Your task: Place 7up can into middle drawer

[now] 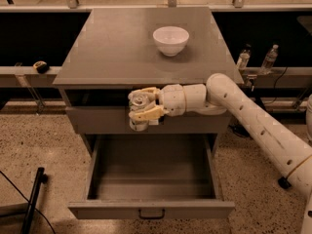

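My gripper (141, 104) is shut on the 7up can (138, 110), a small silvery can with a pull-tab top, held upright between the pale fingers (146, 113). The can hangs in front of the closed upper drawer front, above the back of the open middle drawer (151, 182). That drawer is pulled out wide, deep and grey, with a small dark handle (151, 213) on its front. The white arm reaches in from the right.
A white bowl (170, 39) stands on the grey cabinet top (122, 43). Two bottles (269, 58) stand on a ledge at the right. A black stand leg (33, 201) lies on the speckled floor at the lower left.
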`<state>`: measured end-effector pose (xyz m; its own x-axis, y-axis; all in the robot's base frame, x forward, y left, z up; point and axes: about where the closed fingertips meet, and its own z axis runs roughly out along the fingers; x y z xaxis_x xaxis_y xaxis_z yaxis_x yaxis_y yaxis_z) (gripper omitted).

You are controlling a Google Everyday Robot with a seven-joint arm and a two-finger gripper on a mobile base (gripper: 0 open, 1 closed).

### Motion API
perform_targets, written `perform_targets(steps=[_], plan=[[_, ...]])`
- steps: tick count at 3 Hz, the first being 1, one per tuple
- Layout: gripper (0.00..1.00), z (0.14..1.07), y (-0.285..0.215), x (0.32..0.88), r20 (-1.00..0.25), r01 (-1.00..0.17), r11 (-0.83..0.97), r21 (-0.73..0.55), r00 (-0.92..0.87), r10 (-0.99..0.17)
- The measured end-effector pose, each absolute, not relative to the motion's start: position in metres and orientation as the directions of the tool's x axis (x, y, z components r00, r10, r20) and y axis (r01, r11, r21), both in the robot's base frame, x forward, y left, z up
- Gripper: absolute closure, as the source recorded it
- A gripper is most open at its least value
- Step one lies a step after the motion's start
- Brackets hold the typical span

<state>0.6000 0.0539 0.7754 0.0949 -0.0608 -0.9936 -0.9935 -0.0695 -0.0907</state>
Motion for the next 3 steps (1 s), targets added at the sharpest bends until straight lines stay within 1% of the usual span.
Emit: perform_targets(steps=[1,2,3], plan=[[1.0,0.776,0.054,0.6,-0.994,-0.993,-0.069,-0.091,0.095,-0.061],[1.0,0.768,0.053,0.585,-0.995,-0.996,-0.066,-0.059,0.063,-0.073],[1.0,0.765,0.047,0.547,-0.995,-0.998,-0.055,0.009,-0.004,-0.097]])
